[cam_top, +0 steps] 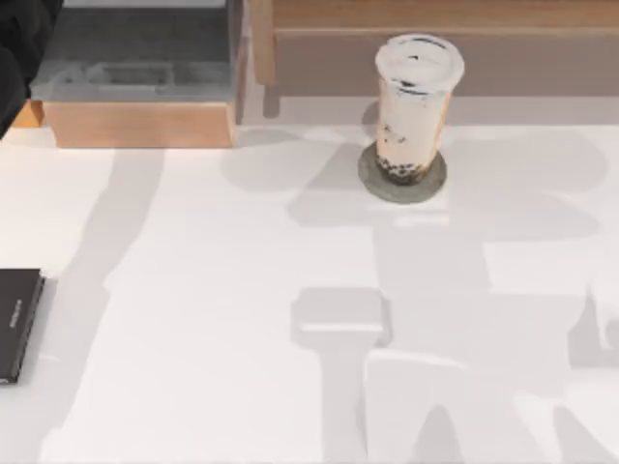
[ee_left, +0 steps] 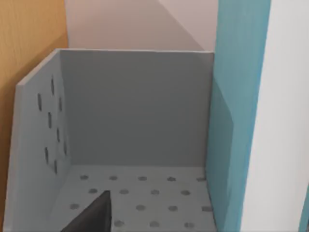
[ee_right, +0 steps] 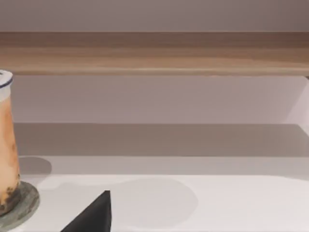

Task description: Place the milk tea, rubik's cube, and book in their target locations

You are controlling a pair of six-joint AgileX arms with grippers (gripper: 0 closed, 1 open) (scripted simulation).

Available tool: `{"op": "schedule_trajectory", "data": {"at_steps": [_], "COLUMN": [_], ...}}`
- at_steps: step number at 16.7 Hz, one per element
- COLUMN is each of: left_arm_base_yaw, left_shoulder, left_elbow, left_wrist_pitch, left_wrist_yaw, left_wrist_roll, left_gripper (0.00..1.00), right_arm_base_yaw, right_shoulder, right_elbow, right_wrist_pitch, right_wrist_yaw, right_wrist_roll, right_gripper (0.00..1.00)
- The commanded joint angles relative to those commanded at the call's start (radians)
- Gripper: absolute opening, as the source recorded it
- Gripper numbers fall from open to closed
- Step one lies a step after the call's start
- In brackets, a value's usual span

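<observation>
Fingers of both arms: I cannot tell their state. Milk tea (cam_top: 414, 106) stands on its coaster (cam_top: 371, 181) at the far table; the book (ee_left: 241, 121) stands upright inside the grey bin (ee_left: 125, 121), far left. Book placing seems the step in hand; next comes letting go and a straight lift out.

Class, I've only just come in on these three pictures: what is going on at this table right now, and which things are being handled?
The milk tea stands upright on a round grey coaster near the back of the table, under a wooden shelf. The left wrist view looks into a grey perforated bin, with the book, teal-covered and white-edged, upright along one side. A flat black slab lies at the table's left edge. The milk tea stands free, with nothing gripping it.
</observation>
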Motion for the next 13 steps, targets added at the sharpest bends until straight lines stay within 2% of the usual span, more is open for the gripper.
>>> {"op": "schedule_trajectory", "data": {"at_steps": [6,13], "left_arm_base_yaw": [-0.039,-0.037], "left_shoulder": [0.273,0.291], "left_elbow": [0.194,0.208], "left_wrist_pitch": [0.101,0.106], "left_wrist_yaw": [-0.031,-0.031], "left_wrist_roll": [0.002,0.002], "left_gripper": [1.0,1.0], "right_arm_base_yaw": [0.0,0.0], "right_shoulder": [0.0,0.0], "right_elbow": [0.0,0.0], "right_wrist_pitch": [0.0,0.0], "right_wrist_yaw": [0.0,0.0], "right_wrist_roll": [0.0,0.0], "right_gripper": [1.0,1.0]}}
